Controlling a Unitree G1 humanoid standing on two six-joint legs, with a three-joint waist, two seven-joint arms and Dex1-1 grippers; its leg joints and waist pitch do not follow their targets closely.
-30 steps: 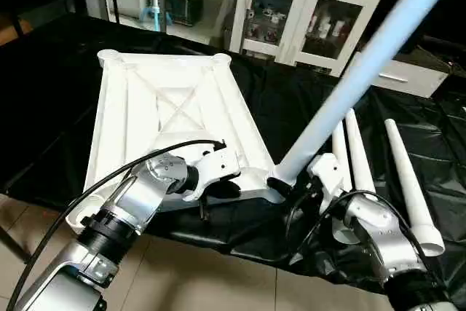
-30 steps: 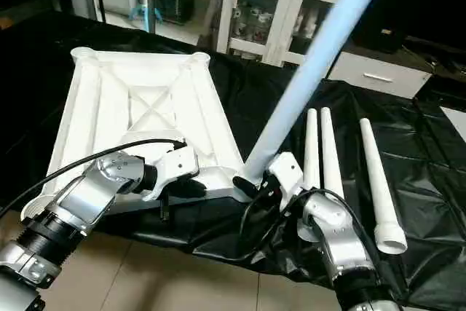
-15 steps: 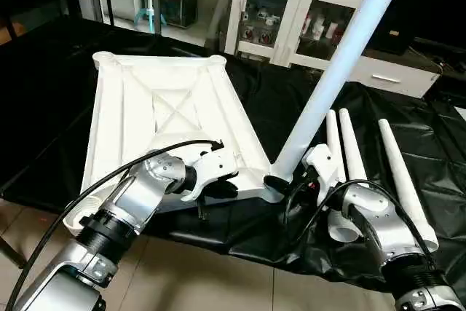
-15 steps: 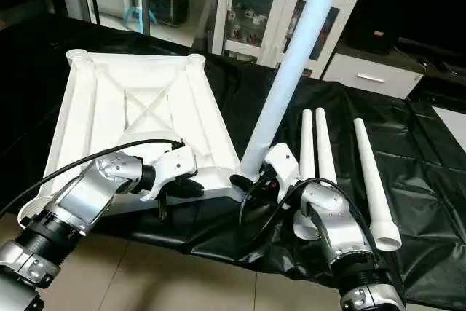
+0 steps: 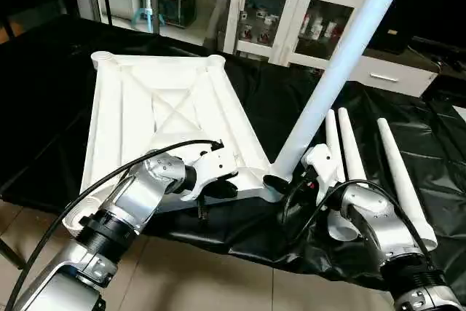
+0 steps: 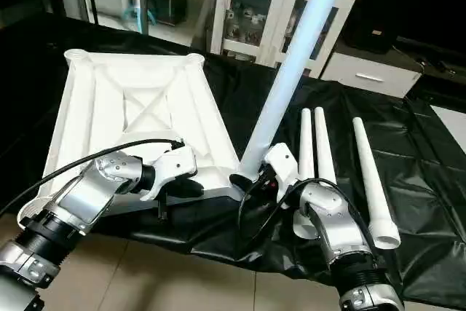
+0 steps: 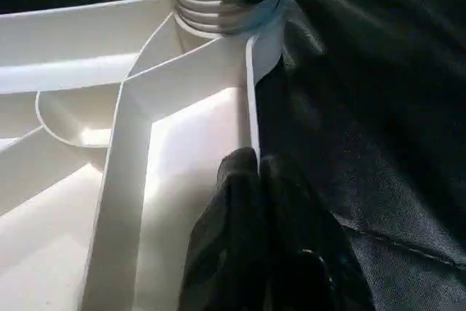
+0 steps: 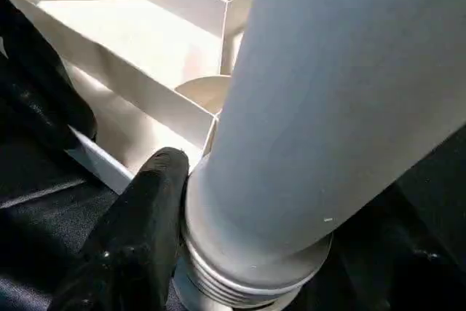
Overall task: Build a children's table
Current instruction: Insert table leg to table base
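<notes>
The white table top [image 5: 167, 114] lies ribbed side up on the black-covered work table. My left gripper [image 5: 222, 189] is shut on the thin wall of its near rim [image 7: 251, 107], the two black fingers [image 7: 233, 202] pressed together over it. My right gripper [image 5: 280, 180] is shut on the thick lower end of a long white leg [image 5: 342, 56]. The leg's threaded end [image 8: 240, 282] sits at the top's near right corner socket, and the leg leans up and to the right. One black finger [image 8: 138, 231] lies against the leg's base.
Three loose white legs [image 5: 404, 180] lie side by side on the black cover beyond my right gripper and forearm. A white glass-door cabinet [image 5: 291, 20] stands behind the table. The table's near edge and tiled floor [image 5: 204, 274] lie below my forearms.
The held leg has swung towards upright, its upper end moving left while its base stays at the corner socket. The left gripper keeps its hold on the rim. The camera shifted slightly.
</notes>
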